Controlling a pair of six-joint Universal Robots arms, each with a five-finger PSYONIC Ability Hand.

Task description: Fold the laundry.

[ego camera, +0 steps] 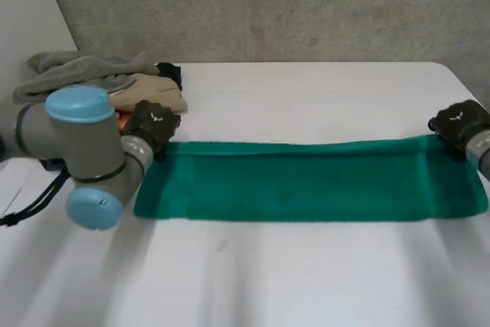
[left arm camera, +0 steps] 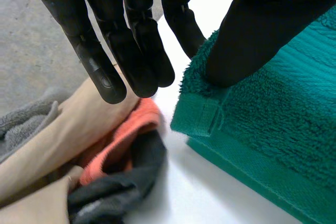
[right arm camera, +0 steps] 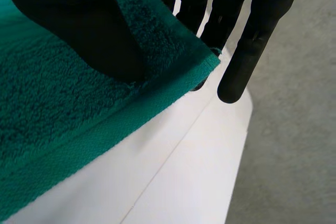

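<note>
My left arm [ego camera: 76, 124] stands nearest, its elbow over the left edge of the table [ego camera: 306, 281]. Beyond it the green towel [ego camera: 306, 181] lies flat across the table's middle. Its long edges run parallel to the near edge, and one short end lies near the right edge. The towel is doubled lengthwise, and the upper layer's edge runs just inside the far long edge.

Step in hand, as I judge it: seat the upper layer on the lower at the two far corners, then let go.

1. Hold the towel taut between both hands so the top layer lies without slack.
2. Match each upper corner to the corner beneath. At the left one, the lower layer shows past the upper.
3. Press down, then lift straight up so nothing drags.
4. Keep clear of the pile of unfolded laundry [ego camera: 92, 74] at the far left corner, just beside the towel.

Left hand [ego camera: 153, 124], at the towel's far left corner: the thumb [left arm camera: 252, 40] presses on top of the corner. Three fingers [left arm camera: 131, 51] are straight, close together and off the cloth, above the pile; the one nearest the thumb reaches behind the corner. This hand pinches the corner between thumb and forefinger.

Right hand [ego camera: 458, 122], at the far right corner: the thumb lies on top and the fingers pass beneath the corner, with one straight past it. The corner is pinched between thumb and fingers.
</note>
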